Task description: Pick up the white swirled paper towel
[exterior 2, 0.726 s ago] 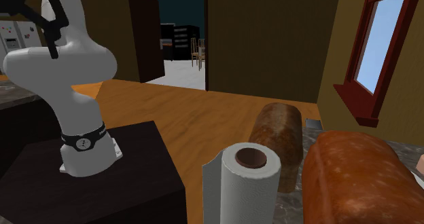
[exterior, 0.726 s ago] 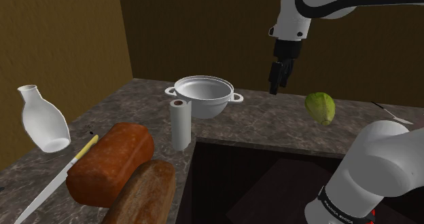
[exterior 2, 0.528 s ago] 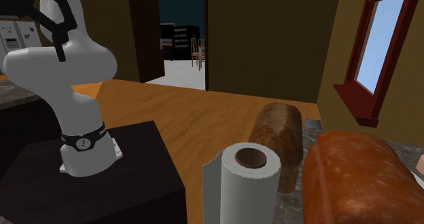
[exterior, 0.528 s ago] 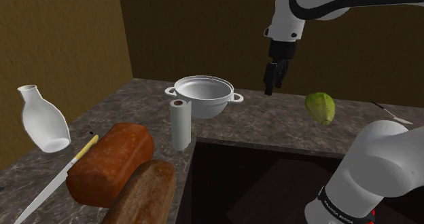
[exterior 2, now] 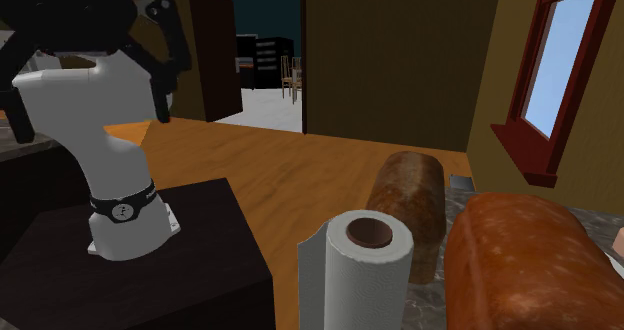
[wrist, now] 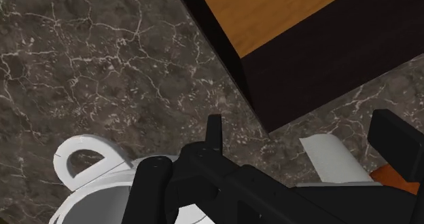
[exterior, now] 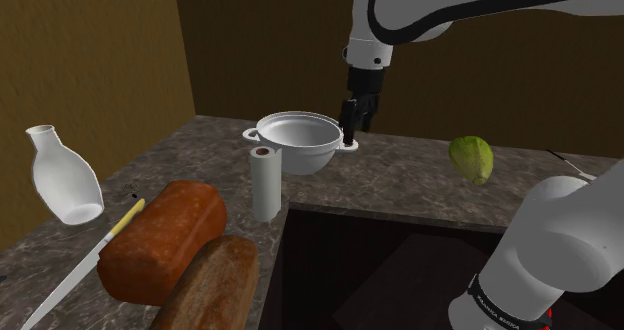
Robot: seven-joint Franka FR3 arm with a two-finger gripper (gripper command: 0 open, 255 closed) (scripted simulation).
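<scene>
Since the earlier frame the gripper [exterior: 349,133] has swung in from well off to one side of the pot [exterior: 298,143] and now hangs over the pot's near handle. We read this as the approach step, with no grasp yet. The paper towel [exterior: 265,183] stands upright on the counter [exterior: 400,183] just beside the pot, on the side toward the counter's edge, untouched. Jaws are spread wide, holding nothing and touching nothing. Next move, we judge: carry on past the pot, straddle the roll with the spread jaws, then descend without clipping the pot's rim.
</scene>
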